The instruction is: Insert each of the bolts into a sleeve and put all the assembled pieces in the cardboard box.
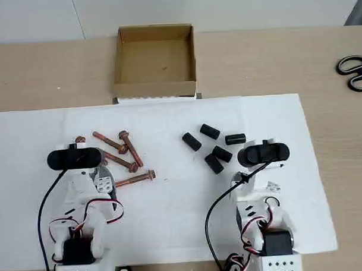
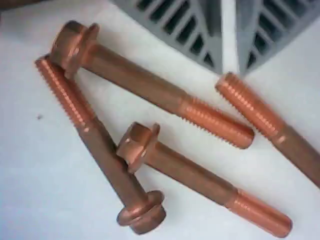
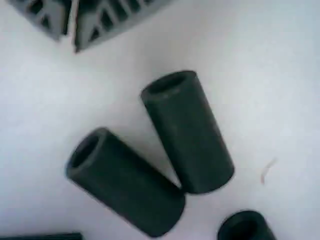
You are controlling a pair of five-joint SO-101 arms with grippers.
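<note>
Light wooden bench (image 1: 36,75), white sheet (image 1: 172,225) spread over the near part. Five copper bolts (image 1: 129,148) lying flat in a loose heap on the arm side of the cardboard box (image 1: 155,89), off toward its left corner. Five black sleeves (image 1: 213,163) also on the arm side, toward its right corner. Well apart, nothing put together, nothing in the box yet. Sorted like that, guessing, to hand each arm its own pile.

Long axes kinda all over the place: most bolts slanted to the box's front wall, heads mixed both ways. Farthest bolt from the box roughly parallel to that wall, head toward the sleeves. Sleeves all tipped on their sides, bores pointing sideways, two touching at one end.

Left pincer (image 2: 229,70) just over the bolts, right pincer (image 3: 74,46) just over the sleeves. Both pressed together bar a sliver, pinching nothing. Scissors (image 1: 354,73) way off to the box's right.
</note>
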